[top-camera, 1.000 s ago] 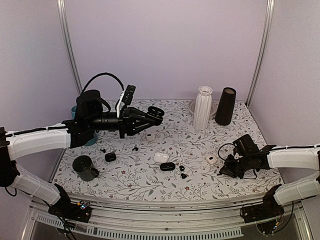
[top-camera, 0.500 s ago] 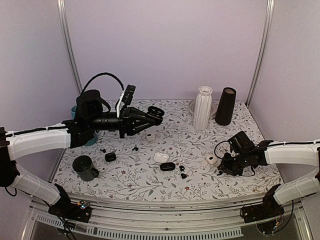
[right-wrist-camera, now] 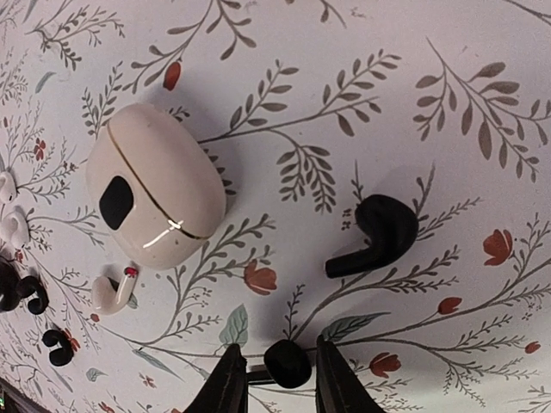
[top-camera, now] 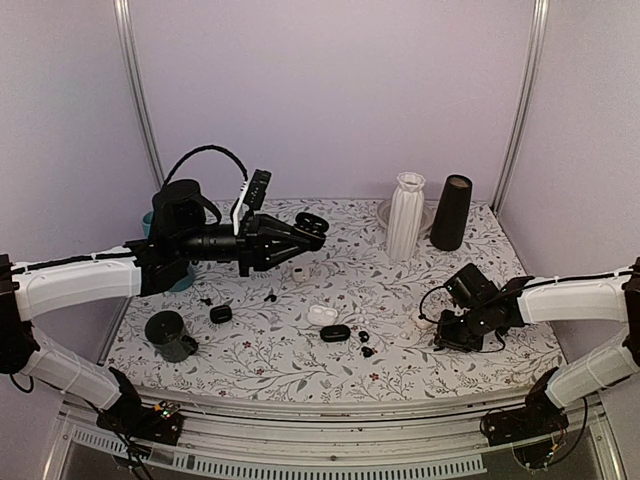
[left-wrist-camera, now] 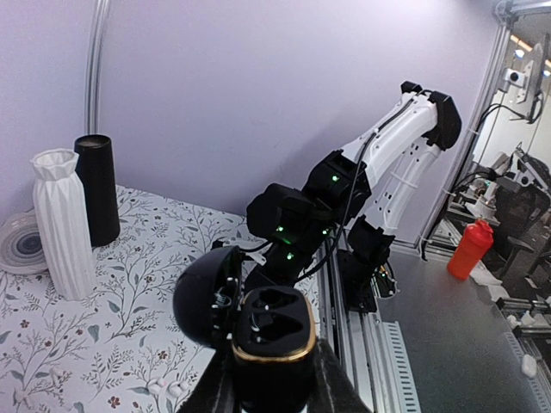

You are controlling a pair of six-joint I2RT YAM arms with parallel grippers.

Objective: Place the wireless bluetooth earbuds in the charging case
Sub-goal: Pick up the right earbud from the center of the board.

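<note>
My left gripper [top-camera: 300, 232] is shut on an open black charging case [top-camera: 312, 225] with a gold rim and holds it in the air over the back left of the table. In the left wrist view the case [left-wrist-camera: 274, 331] shows two empty sockets, lid swung left. My right gripper [top-camera: 443, 336] is low over the right side of the table. In the right wrist view a tiny black earbud [right-wrist-camera: 287, 363] sits between its fingers [right-wrist-camera: 229, 385], stem toward the left one. Another black stemmed earbud [right-wrist-camera: 374, 234] lies on the table just ahead.
A cream case [right-wrist-camera: 155, 198], shut, lies by a white earbud [right-wrist-camera: 112, 292] and black buds [right-wrist-camera: 58, 344]. Mid-table lie a white case [top-camera: 322, 314], a black case [top-camera: 335, 333] and black buds [top-camera: 365, 344]. A dark cup [top-camera: 168, 335], white vase [top-camera: 405, 215] and black cylinder [top-camera: 451, 212] stand around.
My right arm has moved left and slightly farther over the table, toward the middle. The left arm and its case have not moved.
</note>
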